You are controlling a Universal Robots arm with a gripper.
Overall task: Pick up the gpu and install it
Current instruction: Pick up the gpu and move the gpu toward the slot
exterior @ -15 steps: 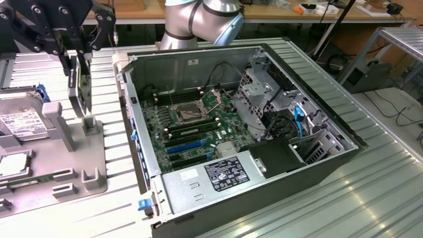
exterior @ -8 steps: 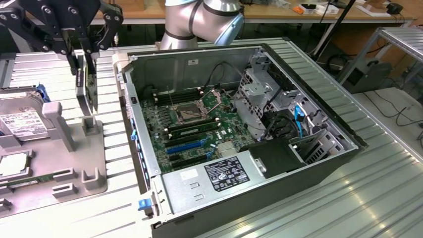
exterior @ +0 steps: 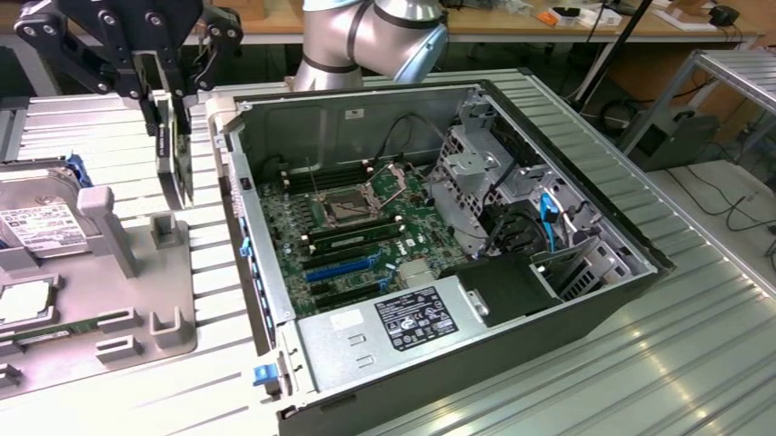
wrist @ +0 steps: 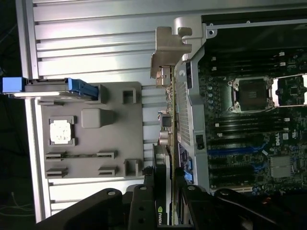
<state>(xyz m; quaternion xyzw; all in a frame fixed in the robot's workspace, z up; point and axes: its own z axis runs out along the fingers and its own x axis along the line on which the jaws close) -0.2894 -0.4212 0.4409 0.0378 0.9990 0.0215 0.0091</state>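
Ribbed silver metal tabletop (exterior: 679, 363) fills the room's middle, with cluttered wooden workbenches behind it. On it lies a black, open-sided computer case (exterior: 546, 350), its green motherboard (exterior: 291, 218) facing up.

The black gripper (exterior: 170, 86) hangs just outside the case wall, on the exterior view's left of the case. Its jaws are clamped on the gpu (exterior: 174, 168), a thin flat card, dark-faced on green circuit board. The card hangs upright and edge-on, clear of the tabletop and not yet over the case. The moulded grey plastic parts tray (exterior: 145, 300) sits below it.

From the wrist view the gripper (wrist: 163, 191) pinches the gpu (wrist: 165, 120) near one end. The card's long silver metal bracket (wrist: 168, 48) is at the far end, close alongside the case wall.

I'd judge the carry-over is the step in hand. Doing it well means keeping the card plumb and gripping it firmly so it cannot swing. The lower edge has to clear the case wall, and the bracket end should face the case's slotted wall. The card should line up with the blue expansion slots (exterior: 345, 268).

The card's lower connector edge is hard to make out. Where the jaws touch the card is hidden behind them. The silver robot arm (exterior: 370, 36) is cut off above the case.
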